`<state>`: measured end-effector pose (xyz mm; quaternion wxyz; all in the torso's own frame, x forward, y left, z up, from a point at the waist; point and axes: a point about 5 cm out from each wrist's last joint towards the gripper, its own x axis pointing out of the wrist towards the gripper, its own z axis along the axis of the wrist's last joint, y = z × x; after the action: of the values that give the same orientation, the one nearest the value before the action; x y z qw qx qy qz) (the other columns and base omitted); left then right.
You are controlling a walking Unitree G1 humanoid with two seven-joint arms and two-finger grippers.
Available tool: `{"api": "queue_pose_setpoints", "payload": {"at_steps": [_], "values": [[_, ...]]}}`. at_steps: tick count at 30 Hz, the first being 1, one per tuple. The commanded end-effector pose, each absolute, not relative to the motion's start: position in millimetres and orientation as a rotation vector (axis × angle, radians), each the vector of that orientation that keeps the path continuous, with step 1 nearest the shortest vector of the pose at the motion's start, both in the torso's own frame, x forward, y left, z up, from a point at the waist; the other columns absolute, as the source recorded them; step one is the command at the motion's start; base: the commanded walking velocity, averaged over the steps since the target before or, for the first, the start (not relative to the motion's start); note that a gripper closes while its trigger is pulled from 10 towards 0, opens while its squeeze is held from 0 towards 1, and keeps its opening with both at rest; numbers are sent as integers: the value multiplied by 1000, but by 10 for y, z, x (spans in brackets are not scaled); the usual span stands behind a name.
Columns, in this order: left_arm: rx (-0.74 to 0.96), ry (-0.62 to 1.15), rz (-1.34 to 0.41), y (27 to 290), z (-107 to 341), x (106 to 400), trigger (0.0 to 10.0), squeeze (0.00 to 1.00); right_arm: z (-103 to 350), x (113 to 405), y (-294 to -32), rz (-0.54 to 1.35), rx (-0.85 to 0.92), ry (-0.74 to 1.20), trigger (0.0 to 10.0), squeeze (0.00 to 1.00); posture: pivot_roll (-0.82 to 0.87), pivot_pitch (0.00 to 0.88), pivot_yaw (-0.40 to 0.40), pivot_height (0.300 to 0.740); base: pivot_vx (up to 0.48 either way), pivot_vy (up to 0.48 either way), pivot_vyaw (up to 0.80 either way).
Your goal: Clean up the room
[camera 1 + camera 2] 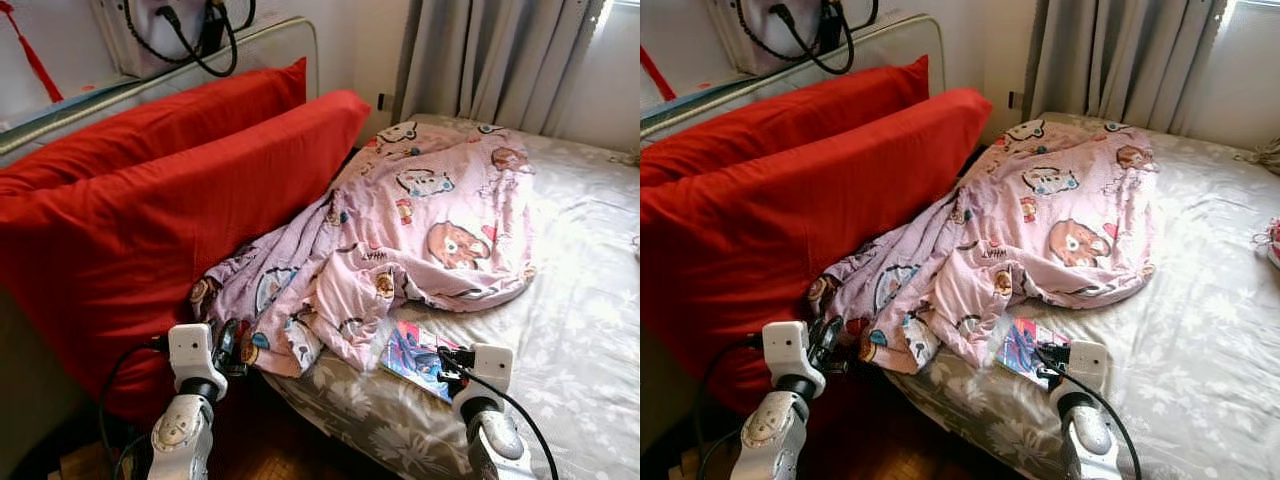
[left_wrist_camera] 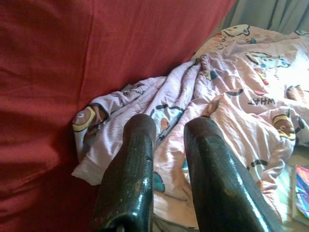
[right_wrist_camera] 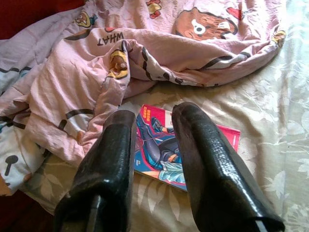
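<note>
A crumpled pink cartoon-print blanket (image 1: pixel 420 230) is spread over the bed (image 1: pixel 580 330), its long axis running from the near edge by the red pillows (image 1: pixel 150 220) toward the curtains (image 1: pixel 490 60). A comic book (image 1: pixel 415 355) lies flat beside the blanket's near fold, clear of it, long axis angled toward the right end effector (image 3: pixel 152 123), which hovers over it with fingers narrowly parted. The left end effector (image 2: pixel 169 130), also narrowly parted and empty, is aimed at the blanket's corner by the pillows.

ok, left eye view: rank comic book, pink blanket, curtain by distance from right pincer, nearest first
1. Comic book: on the sheet, just ahead of the right pincer.
2. Pink blanket: crumpled beyond it, mid-bed.
3. Curtain: far wall, behind the bed.
</note>
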<state>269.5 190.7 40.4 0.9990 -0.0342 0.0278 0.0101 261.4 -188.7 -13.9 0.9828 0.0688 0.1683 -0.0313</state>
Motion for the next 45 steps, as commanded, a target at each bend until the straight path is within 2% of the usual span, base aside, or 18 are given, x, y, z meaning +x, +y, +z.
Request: {"api": "queue_pose_setpoints", "payload": {"at_steps": [1,7,13,23,30,45], "values": [[-77,63,34,1936,407,2682,10000,0,-149,2620,-1857,-51,142,353,10000,0,29,0,13,740,0,0,0],[-76,61,38,1953,419,2691,10000,0,-159,2612,-1828,-23,115,362,10000,0,32,0,12,740,219,0,0],[-73,66,39,1967,418,2690,10000,0,-167,2608,-1768,22,110,364,10000,0,31,0,12,740,282,0,754],[-72,70,28,1946,411,2689,10000,0,-163,2612,-1785,-5,138,359,10000,0,35,0,10,740,286,0,0],[-75,54,17,1951,451,2701,10000,0,-123,2639,-1867,-91,132,331,10000,0,41,0,11,740,0,0,0],[-50,25,-20,1893,511,2710,10000,0,-122,2655,-1929,-127,95,354,10000,0,42,0,7,730,0,0,0]]}}
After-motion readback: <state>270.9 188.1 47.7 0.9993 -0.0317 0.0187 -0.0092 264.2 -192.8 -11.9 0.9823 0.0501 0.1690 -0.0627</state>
